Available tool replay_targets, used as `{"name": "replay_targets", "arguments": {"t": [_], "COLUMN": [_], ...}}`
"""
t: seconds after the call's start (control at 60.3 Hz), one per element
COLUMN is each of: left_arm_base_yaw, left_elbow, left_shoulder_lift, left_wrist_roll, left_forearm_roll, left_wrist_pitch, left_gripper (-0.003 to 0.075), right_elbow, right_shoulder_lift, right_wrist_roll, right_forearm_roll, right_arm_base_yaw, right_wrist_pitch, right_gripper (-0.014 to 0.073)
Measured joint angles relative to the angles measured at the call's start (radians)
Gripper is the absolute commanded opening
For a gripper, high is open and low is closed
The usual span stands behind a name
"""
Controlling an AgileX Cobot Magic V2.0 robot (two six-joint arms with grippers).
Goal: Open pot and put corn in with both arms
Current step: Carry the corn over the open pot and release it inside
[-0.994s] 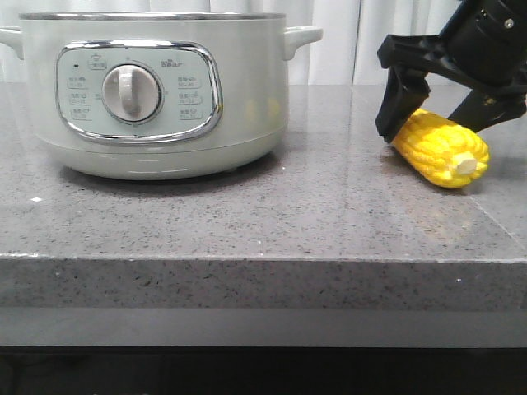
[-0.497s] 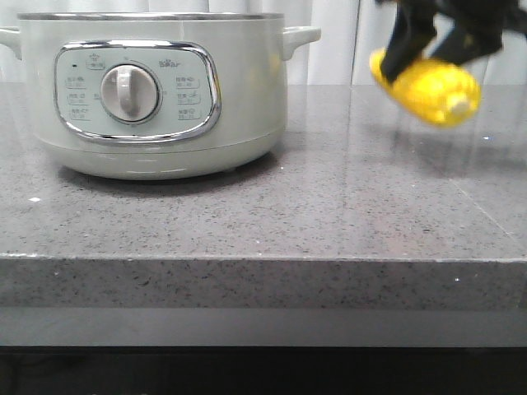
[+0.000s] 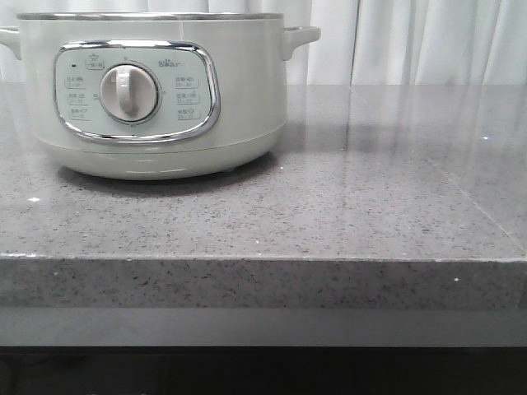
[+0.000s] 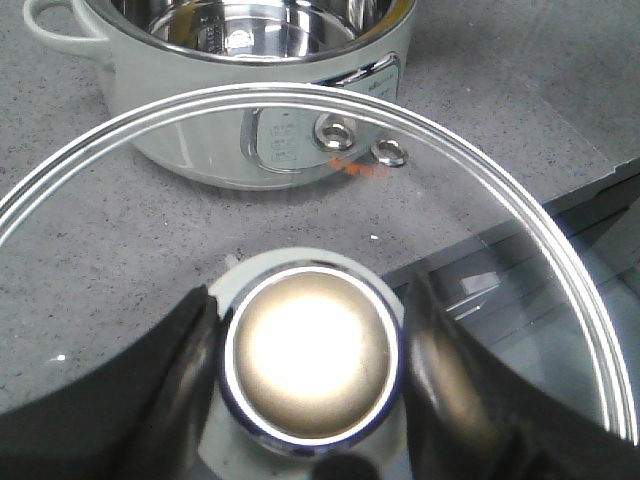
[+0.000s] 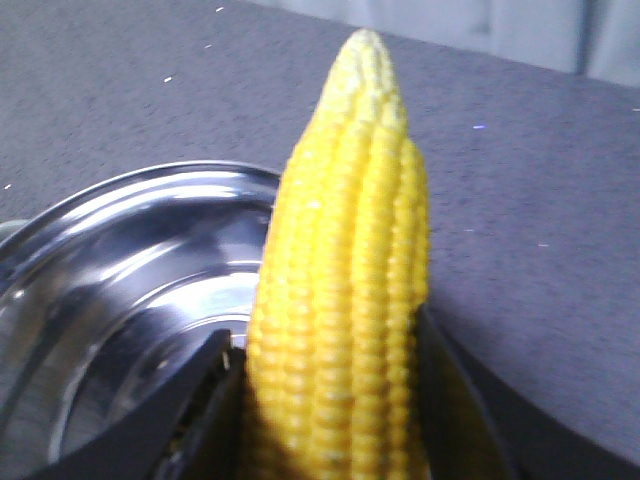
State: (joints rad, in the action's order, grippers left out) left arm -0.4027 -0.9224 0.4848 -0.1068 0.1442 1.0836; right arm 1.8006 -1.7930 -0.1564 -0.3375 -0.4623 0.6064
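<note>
The pale grey-green pot stands at the left of the counter in the front view, its lid off; neither gripper shows there. In the left wrist view the open pot shows its steel inside, and my left gripper is shut on the knob of the glass lid, held up off the pot. In the right wrist view my right gripper is shut on the yellow corn, held in the air beside the pot's steel rim.
The grey speckled counter runs to a front edge. White curtains hang behind it. The pot's side handle sticks out to the right.
My right gripper lifted the corn off the counter, up and out of the front view's top. The pot has not moved.
</note>
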Motion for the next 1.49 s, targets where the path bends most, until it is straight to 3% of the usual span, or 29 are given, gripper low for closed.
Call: {"name": "replay_targets", "arguments": {"t": [0.199, 0.348, 0.481, 0.762, 0.895, 1.144, 1.326, 1.492], "left_arm_base_yaw": [0.0, 0.0, 0.0, 0.0, 0.0, 0.0, 0.0, 0.0], "left_elbow": [0.0, 0.0, 0.0, 0.0, 0.0, 0.0, 0.0, 0.0], "left_shoulder_lift": [0.0, 0.0, 0.0, 0.0, 0.0, 0.0, 0.0, 0.0], "left_wrist_roll": [0.0, 0.0, 0.0, 0.0, 0.0, 0.0, 0.0, 0.0], "left_forearm_roll": [0.0, 0.0, 0.0, 0.0, 0.0, 0.0, 0.0, 0.0], "left_wrist_pitch": [-0.002, -0.002, -0.002, -0.002, -0.003, -0.005, -0.007, -0.012], "left_gripper": [0.0169, 0.0169, 0.0169, 0.0169, 0.0169, 0.0169, 0.0169, 0.0169], "right_elbow": [0.07, 0.075, 0.079, 0.109, 0.111, 0.111, 0.085, -0.065], "right_shoulder_lift": [-0.13, -0.166, -0.17, -0.153, -0.126, -0.058, 0.022, 0.183], "right_wrist_roll": [-0.008, -0.009, -0.01, -0.01, -0.011, -0.013, -0.013, -0.013], "right_forearm_roll": [0.0, 0.0, 0.0, 0.0, 0.0, 0.0, 0.006, 0.061], "right_arm_base_yaw": [-0.093, -0.102, -0.102, -0.102, -0.098, -0.031, 0.059, 0.144], "right_wrist_pitch": [0.002, 0.029, 0.048, 0.087, 0.096, 0.156, 0.197, 0.158], "right_gripper": [0.0259, 0.0421, 0.05, 0.0503, 0.0379, -0.0078, -0.0069, -0.0069]}}
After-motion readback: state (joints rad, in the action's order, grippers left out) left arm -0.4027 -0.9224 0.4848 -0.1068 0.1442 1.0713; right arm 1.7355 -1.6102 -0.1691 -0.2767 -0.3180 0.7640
